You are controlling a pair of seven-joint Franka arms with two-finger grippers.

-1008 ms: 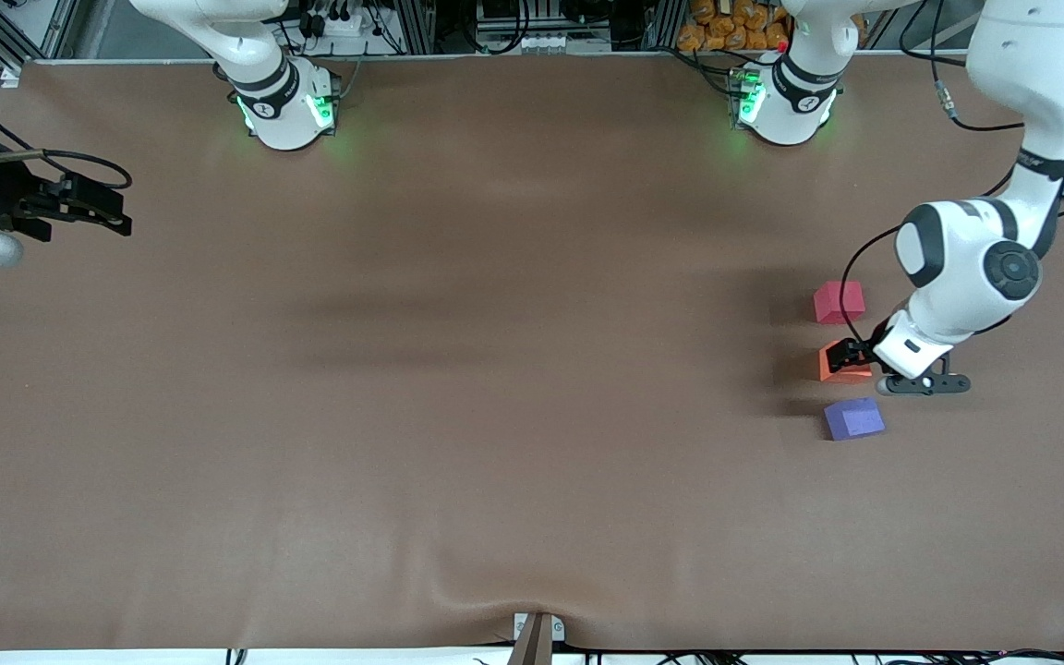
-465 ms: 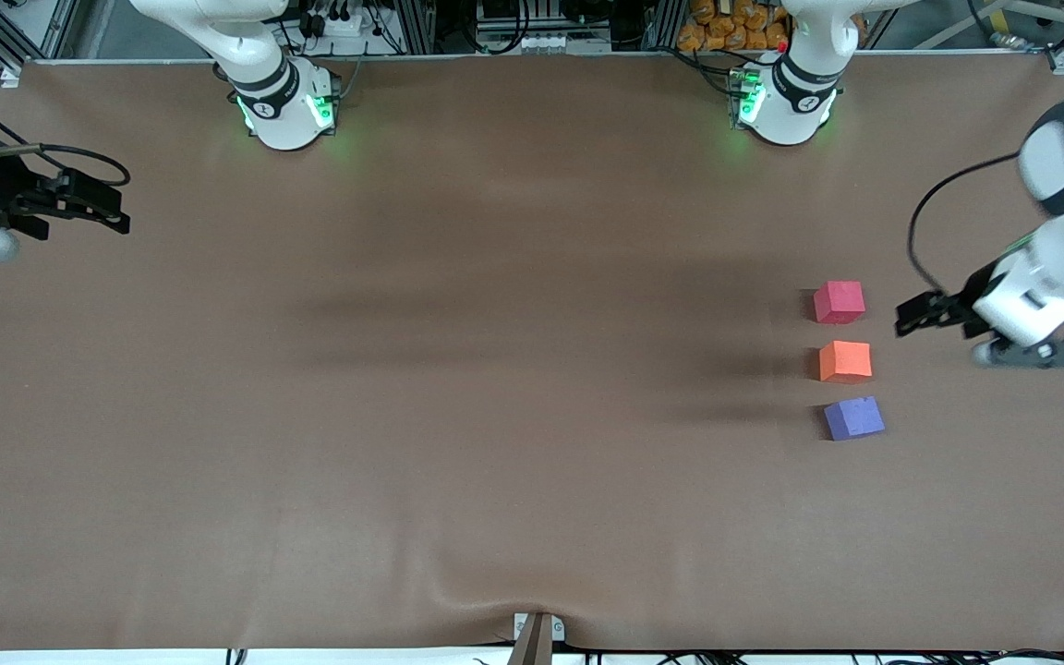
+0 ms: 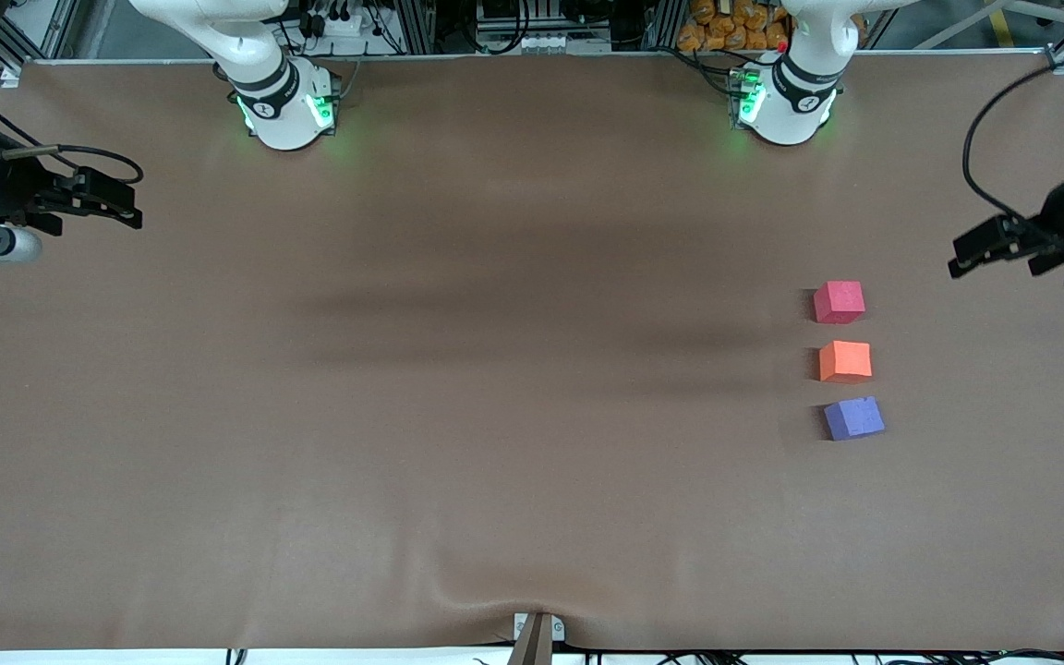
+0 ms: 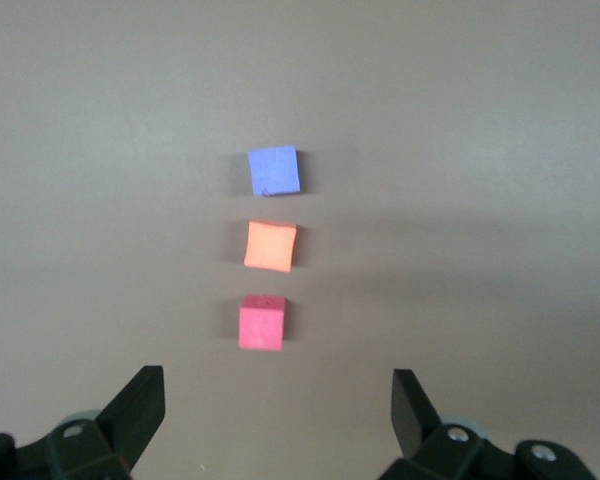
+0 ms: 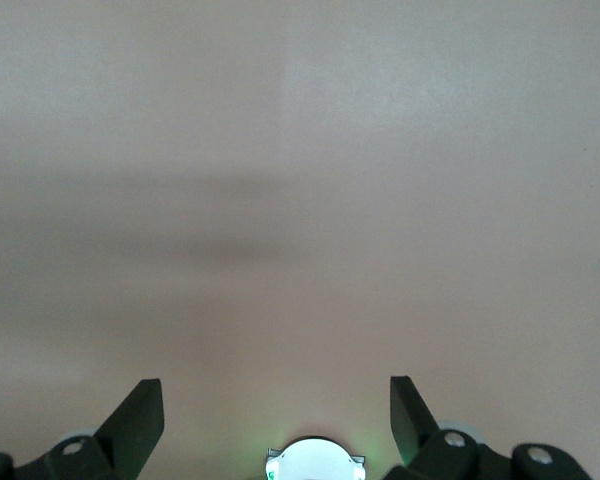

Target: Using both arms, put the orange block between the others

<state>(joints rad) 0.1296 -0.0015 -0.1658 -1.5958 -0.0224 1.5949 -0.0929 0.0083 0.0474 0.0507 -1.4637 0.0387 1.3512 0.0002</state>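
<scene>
The orange block [image 3: 845, 360] [image 4: 271, 246] lies on the brown table in a row between the pinkish-red block [image 3: 839, 302] [image 4: 261, 323] and the purple-blue block [image 3: 853, 417] [image 4: 274, 170]. Small gaps part the three. My left gripper [image 3: 957, 259] [image 4: 277, 390] hangs open and empty high above the blocks. My right gripper [image 3: 133, 209] [image 5: 275, 395] waits open and empty over the right arm's end of the table.
The two green-lit arm bases [image 3: 287, 102] [image 3: 786, 97] stand along the table's back edge. One white base [image 5: 315, 458] shows between the right gripper's fingers. The brown cloth [image 3: 495, 416] has a wrinkle at its front edge [image 3: 537, 610].
My left gripper has drawn almost straight up and away from the orange block, staying open. The orange block stays between the others. The right gripper shifted slightly.
</scene>
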